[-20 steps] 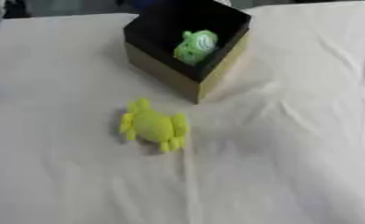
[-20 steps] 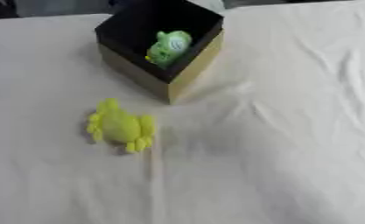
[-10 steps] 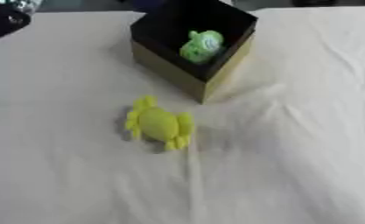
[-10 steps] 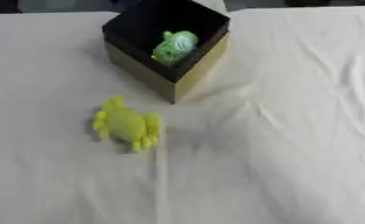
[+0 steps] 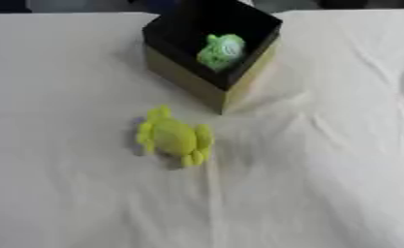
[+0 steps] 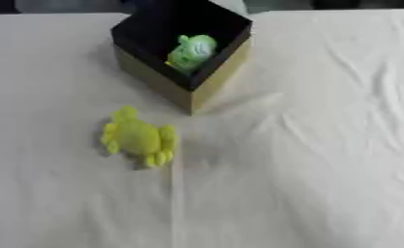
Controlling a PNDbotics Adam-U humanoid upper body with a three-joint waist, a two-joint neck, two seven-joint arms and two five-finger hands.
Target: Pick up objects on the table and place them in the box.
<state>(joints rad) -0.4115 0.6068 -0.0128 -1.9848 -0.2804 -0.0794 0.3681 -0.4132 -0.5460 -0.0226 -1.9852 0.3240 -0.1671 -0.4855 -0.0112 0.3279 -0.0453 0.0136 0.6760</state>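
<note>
A table draped in a cream cloth (image 5: 323,184) is seen, the fabric matte and softly wrinkled, with one long crease running toward the near edge. Near the far edge an open square box (image 5: 239,92) is set cornerwise; its inside is black, its outer walls a dull tan card with sharp folded edges. Inside it a small green soft toy (image 5: 220,50) is lodged against the right inner wall, pale green with whitish patches (its exact figure cannot be made out). On the cloth, just beside the box's near corner but apart from it, a yellow-green plush toy (image 6: 138,137) is laid flat: a rounded, domed body fringed by stubby yellow lobes, turtle-like in outline. No writing or label can be read on anything. Neither hand is shown in either view, so places cannot be given relative to them and their state cannot be told.
</note>
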